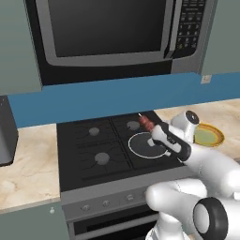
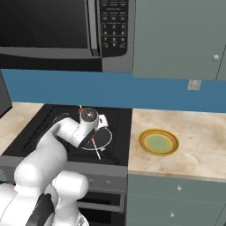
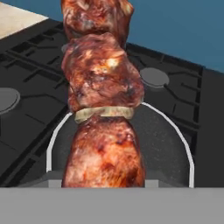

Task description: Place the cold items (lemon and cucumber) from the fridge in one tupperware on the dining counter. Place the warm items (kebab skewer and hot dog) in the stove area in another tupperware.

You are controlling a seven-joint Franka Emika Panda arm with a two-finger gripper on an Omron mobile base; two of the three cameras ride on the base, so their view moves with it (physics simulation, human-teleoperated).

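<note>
The kebab skewer point(image 3: 103, 87), chunks of browned meat on a thin stick, rises straight up the middle of the hand view, very close to the camera. My gripper point(image 1: 153, 130) is shut on it and holds it above a dark round pan with a white rim point(image 1: 133, 140) on the stove's front right burner. From the right base view the bare stick point(image 2: 96, 148) pokes out below the hand toward the stove's front. The grey fingers themselves show across the bottom of the hand view, below the meat. Hot dog, lemon, cucumber and tupperware are out of view.
The black stove point(image 1: 93, 150) has several burners. A yellow-green plate point(image 2: 159, 142) lies on the beige counter point(image 2: 198, 154) to the right. A microwave point(image 1: 112, 28) hangs overhead, and a dark appliance point(image 1: 5, 131) stands at the left.
</note>
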